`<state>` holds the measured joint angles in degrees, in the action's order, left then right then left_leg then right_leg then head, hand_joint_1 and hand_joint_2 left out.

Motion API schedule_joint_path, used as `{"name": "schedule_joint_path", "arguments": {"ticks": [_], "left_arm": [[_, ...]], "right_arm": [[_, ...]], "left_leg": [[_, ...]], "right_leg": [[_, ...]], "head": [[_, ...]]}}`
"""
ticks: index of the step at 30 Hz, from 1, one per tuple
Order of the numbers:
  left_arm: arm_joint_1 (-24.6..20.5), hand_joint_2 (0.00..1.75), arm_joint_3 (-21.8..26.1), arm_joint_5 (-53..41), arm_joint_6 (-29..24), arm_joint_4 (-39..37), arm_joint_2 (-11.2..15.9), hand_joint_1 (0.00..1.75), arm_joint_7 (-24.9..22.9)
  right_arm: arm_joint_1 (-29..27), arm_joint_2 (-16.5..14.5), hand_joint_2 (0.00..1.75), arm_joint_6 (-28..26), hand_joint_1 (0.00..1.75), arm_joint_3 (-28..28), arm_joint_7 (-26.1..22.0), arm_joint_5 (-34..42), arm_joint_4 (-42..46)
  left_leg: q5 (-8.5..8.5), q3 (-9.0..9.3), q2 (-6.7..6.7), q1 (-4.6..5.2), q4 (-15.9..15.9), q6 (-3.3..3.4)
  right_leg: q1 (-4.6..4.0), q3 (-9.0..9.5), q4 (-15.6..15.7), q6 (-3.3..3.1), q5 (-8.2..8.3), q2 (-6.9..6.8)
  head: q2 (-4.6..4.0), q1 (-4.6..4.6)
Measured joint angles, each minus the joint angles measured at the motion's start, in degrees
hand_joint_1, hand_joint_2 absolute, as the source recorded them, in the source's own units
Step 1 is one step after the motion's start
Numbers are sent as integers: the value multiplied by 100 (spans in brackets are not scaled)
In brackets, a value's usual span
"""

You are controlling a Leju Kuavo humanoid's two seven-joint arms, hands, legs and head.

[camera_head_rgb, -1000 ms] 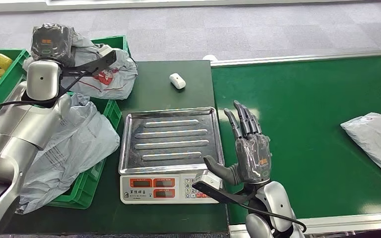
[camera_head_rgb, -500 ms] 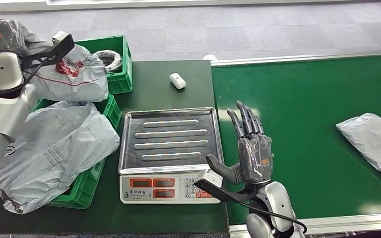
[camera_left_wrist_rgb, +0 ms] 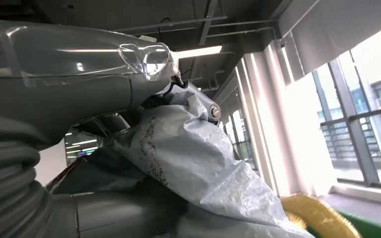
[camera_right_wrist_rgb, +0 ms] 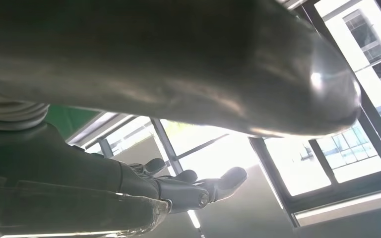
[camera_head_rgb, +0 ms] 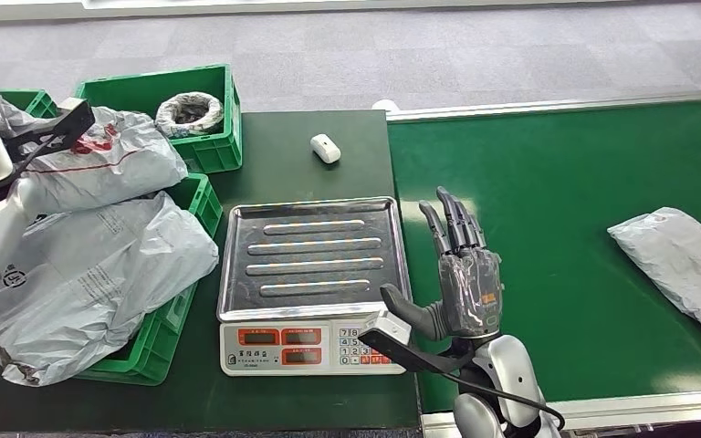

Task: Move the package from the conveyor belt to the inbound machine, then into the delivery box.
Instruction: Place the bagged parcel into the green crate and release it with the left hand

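Carrying continues: the grey package [camera_head_rgb: 100, 160] is held in the left hand [camera_left_wrist_rgb: 94, 119], with the fingers seen wrapped into the plastic in the left wrist view. Compared with a second ago, the package is now further toward the robot's left, clear of the rear green crate [camera_head_rgb: 203, 96], and is poised over the near green crate [camera_head_rgb: 160, 338], where another grey package [camera_head_rgb: 91, 278] already lies heaped. The coil in the rear crate is thereby uncovered. The scale [camera_head_rgb: 315, 274] tray is bare, so weighing is judged complete for this item, and release into the near crate is judged to be the step in hand.

The right hand [camera_head_rgb: 461, 269] is held with the fingers pointing up and spread, empty, just beside the scale at the belt [camera_head_rgb: 566, 182] edge; its pose is unchanged. A further package [camera_head_rgb: 685, 265] is carried nearer on the belt and is judged to be the next pick.
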<state>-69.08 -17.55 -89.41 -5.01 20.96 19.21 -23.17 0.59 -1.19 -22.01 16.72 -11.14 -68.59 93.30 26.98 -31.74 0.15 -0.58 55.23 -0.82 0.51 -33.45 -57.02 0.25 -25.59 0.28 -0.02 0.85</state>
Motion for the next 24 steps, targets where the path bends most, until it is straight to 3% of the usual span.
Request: {"name": "schedule_joint_path", "arguments": {"ticks": [2, 3, 10, 19, 21, 23, 24], "left_arm": [[97, 175, 86, 24, 102, -64, 22, 38, -31], [161, 175, 131, 39, 138, -97, 31, 5, -45], [579, 175, 429, 122, 114, -242, 19, 0, -55], [660, 175, 608, 122, 88, -273, -30, 0, -35], [667, 87, 631, 166, 24, -273, -37, 0, 17], [682, 0, 750, 487, -390, -265, -79, 0, 419], [694, 0, 883, 822, -754, -236, -128, 0, 868]], "right_arm": [[-7, 8, 0, -30, 0, -3, 23, 35, -21], [-21, 11, 0, -59, 0, -5, 33, 49, -29], [-195, -3, 0, -152, 0, -9, 109, -50, -25], [-261, -43, 0, -149, 0, -10, 135, -83, -10], [-263, -44, 0, -149, 0, -11, 136, -87, -9], [-286, -45, 0, -172, 0, -24, 137, -96, 2], [-307, -47, 0, -202, 0, -38, 137, -102, 16]], "left_leg": [[0, 1, -1, 0, 0, 0], [0, 1, -2, 0, 0, 0], [0, 1, -3, 0, 0, 0], [0, 1, -3, 0, 1, 0], [0, 2, -3, 0, 1, 0], [0, 3, -4, 0, 1, 0], [-1, 2, -7, 0, 2, -1]], "right_leg": [[0, -1, 1, 0, 0, 0], [0, -2, 1, 0, 0, 0], [-1, -2, 0, -1, -1, -1], [0, -2, 1, 0, 0, -1], [0, -4, 1, -1, 0, -1], [0, -7, 1, -1, 0, -2], [0, -8, 1, -1, -1, -6]], "head": [[1, -1], [1, 0], [1, 1], [0, 1], [1, 1], [2, 0], [2, -1]]}}
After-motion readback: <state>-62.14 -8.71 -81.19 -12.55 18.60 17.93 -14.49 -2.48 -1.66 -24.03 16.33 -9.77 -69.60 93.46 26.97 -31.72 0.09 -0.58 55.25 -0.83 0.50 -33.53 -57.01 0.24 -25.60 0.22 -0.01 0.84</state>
